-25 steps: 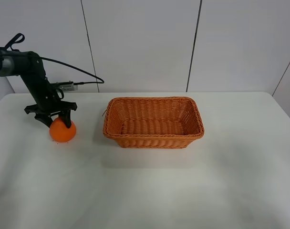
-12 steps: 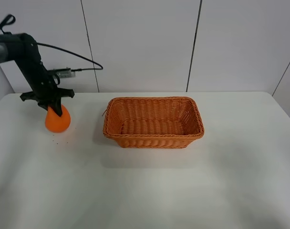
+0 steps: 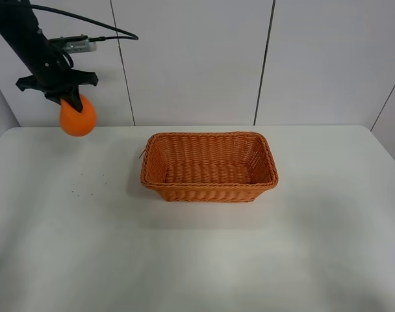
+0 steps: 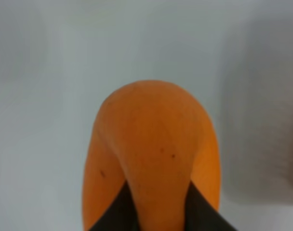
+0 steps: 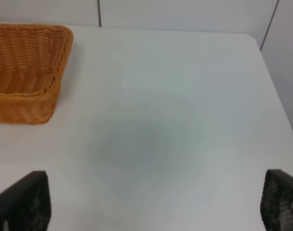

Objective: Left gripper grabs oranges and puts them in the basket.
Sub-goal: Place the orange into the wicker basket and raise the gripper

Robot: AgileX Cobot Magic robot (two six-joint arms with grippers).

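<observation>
My left gripper (image 3: 70, 103) is shut on the orange (image 3: 77, 119) and holds it high in the air, well above the table's back left corner. In the left wrist view the orange (image 4: 153, 149) fills the middle, with my two dark fingertips (image 4: 113, 214) clamped on its sides. The woven wicker basket (image 3: 209, 135) stands in the middle of the table, to the right of the orange and lower; nothing lies in it. The right wrist view shows one end of the basket (image 5: 21, 103). My right gripper (image 5: 151, 202) is open, out of the exterior view.
The white table (image 3: 184, 260) has a few tiny dark specks (image 3: 87, 185) where the orange lay. White wall panels (image 3: 191, 58) stand behind the table. The table's right edge (image 5: 274, 91) shows in the right wrist view.
My left gripper has lifted the orange off the table and raised it straight up to well above the surface. The basket has not moved.
</observation>
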